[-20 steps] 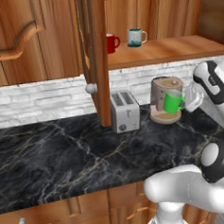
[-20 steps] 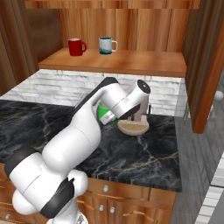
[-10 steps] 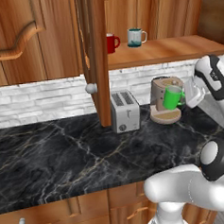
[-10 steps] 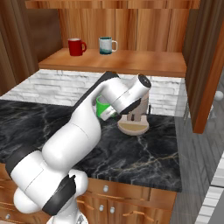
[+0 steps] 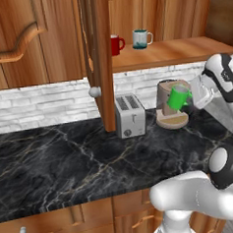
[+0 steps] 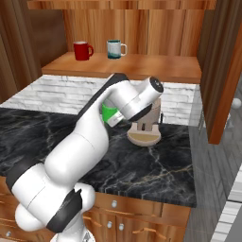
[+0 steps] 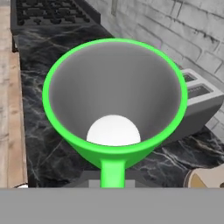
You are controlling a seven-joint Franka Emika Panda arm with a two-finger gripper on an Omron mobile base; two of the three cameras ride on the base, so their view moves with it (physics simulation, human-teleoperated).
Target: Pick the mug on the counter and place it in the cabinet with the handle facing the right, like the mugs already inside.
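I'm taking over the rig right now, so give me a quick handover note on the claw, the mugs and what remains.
Claw: shut on the green mug, held tilted in the air beside the coffee machine, above the counter.
Cabinet: door open; red mug and teal mug stand on the shelf.
Done: mug picked up.
Left: raise it to the shelf, set it down with its handle to the right, release.
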